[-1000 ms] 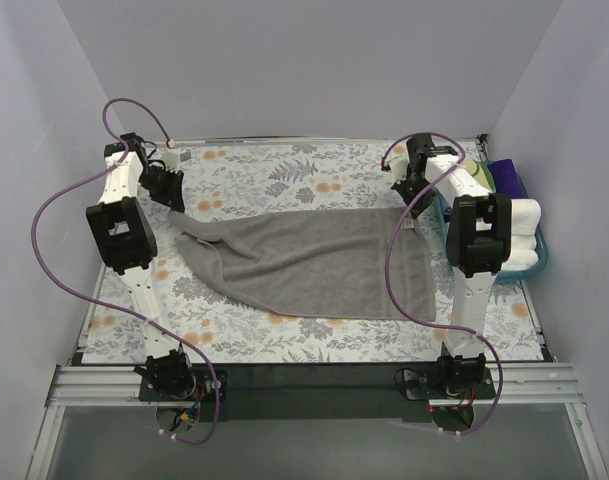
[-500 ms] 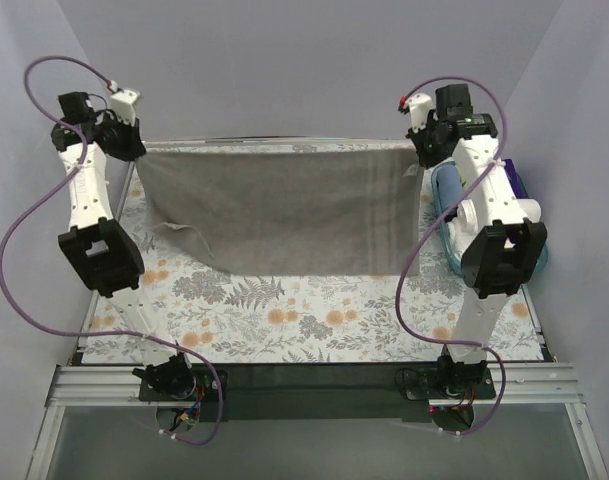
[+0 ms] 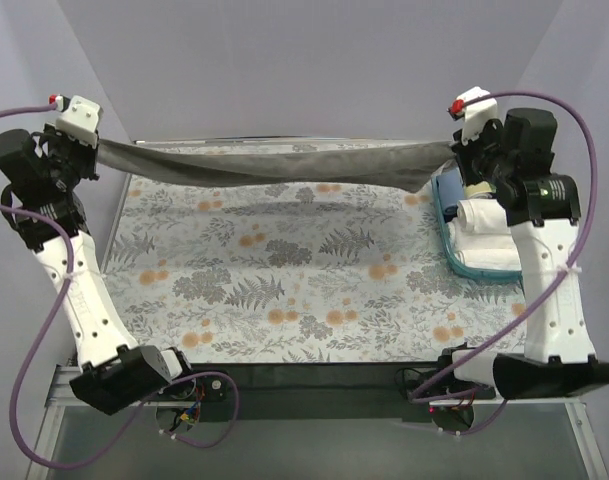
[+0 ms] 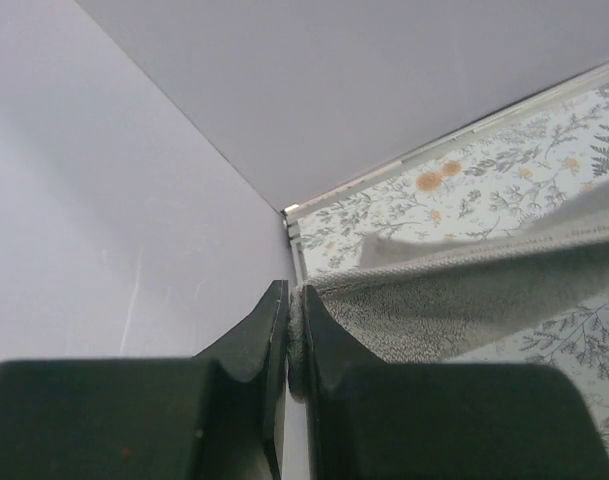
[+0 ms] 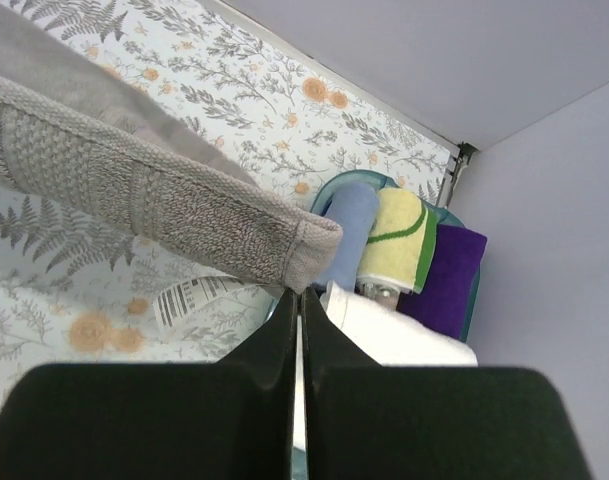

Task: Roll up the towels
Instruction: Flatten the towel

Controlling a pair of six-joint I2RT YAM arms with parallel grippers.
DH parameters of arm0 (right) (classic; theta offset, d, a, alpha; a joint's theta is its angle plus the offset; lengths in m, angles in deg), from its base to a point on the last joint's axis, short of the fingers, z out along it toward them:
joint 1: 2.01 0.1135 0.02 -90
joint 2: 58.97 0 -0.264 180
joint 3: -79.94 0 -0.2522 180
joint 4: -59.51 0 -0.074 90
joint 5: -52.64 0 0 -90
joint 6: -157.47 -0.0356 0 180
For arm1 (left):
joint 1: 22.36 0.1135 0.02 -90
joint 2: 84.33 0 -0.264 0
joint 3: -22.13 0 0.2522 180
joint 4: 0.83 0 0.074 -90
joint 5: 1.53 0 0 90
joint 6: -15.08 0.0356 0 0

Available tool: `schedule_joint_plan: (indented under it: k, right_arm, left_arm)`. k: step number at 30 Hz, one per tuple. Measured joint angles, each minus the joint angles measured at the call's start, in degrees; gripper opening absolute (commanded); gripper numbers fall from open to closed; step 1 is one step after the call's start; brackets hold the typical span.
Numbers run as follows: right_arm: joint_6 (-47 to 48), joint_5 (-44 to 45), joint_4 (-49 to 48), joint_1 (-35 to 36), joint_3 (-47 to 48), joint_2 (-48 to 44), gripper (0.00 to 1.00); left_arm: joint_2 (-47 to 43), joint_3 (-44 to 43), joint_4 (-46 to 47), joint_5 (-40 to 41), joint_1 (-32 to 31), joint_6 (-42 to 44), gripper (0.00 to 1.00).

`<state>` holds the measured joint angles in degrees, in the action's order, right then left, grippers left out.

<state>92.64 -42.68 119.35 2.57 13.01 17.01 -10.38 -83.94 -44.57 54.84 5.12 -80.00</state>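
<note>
1. Two grippers are raised. Your left gripper (image 3: 92,152), at the upper left of the top view, is clamped tight on one corner of the grey towel (image 3: 274,163).
2. Your right gripper (image 3: 456,155), at the upper right, pinches the opposite corner, jaws nearly together.
3. The towel is stretched between them across the upper frame, sagging mid-span above the floral table covering (image 3: 284,270).
4. The teal basket (image 3: 481,272) at the right edge holds rolled towels (image 3: 489,215).
</note>
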Motion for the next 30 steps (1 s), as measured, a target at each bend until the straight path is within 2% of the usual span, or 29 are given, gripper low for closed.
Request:
schedule_joint_plan:
  k: [4,7,10,13,17,23,27,30]
  right_arm:
    - [-0.02,0.09,0.15,-0.02,-6.1,-9.4,0.01]
    - [0.04,0.55,0.15,-0.02,-8.79,-15.5,0.01]
    - [0.52,0.96,-0.02,-0.02,-10.58,-18.49,0.01]
    - [1.03,1.01,-1.44,-0.02,-12.5,-17.42,0.01]
    - [1.86,0.94,-6.84,0.0,-17.05,-8.79,0.01]
    - [2.01,1.77,-15.89,1.14,-20.33,11.76,0.01]
    - [1.68,4.15,-19.89,1.53,-19.28,22.58,0.01]
    - [1.22,6.05,-21.51,1.55,-14.49,32.04,0.01]
  left_arm:
    - [-7.72,5.16,1.14,0.44,1.05,0.28,0.0]
    - [-10.97,5.44,1.09,1.29,1.05,0.11,0.0]
    - [-11.82,5.46,1.2,1.86,1.2,0.09,0.0]
    - [-10.12,5.49,1.29,2.64,1.18,0.13,0.0]
    - [-2.75,5.66,1.33,2.95,1.16,0.61,0.0]
    - [11.8,10.27,2.95,4.13,-2.54,1.9,0.0]
    - [21.99,11.3,5.73,7.34,-5.95,2.71,0.0]
    - [31.58,9.07,8.11,9.7,-8.35,2.4,0.0]
